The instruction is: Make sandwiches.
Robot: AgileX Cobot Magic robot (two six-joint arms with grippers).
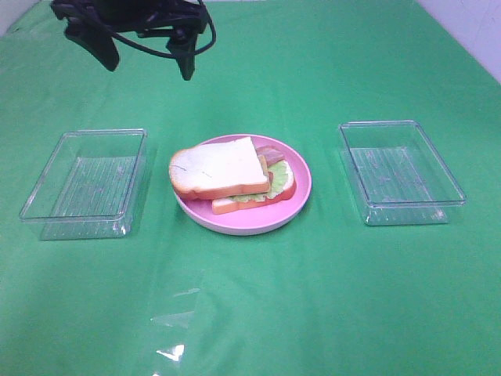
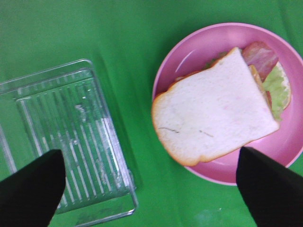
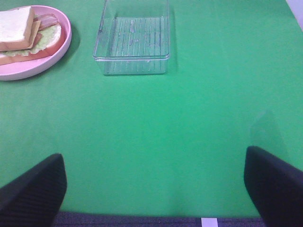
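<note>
Left gripper (image 1: 149,51) hangs released and empty above the far tabletop (image 1: 250,313), right gripper (image 3: 151,184) too; we judge the sandwich (image 1: 231,176) on the pink plate (image 1: 301,196) assembled, so we'd draw the left gripper up and away, leaving the sandwich as it is.

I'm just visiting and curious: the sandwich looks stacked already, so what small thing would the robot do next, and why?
Probably lift the left gripper up and away. Its jaws are open and empty above the table, the sandwich sits stacked on the pink plate with its top slice on, and both clear trays are empty, so nothing seems left to add.
</note>
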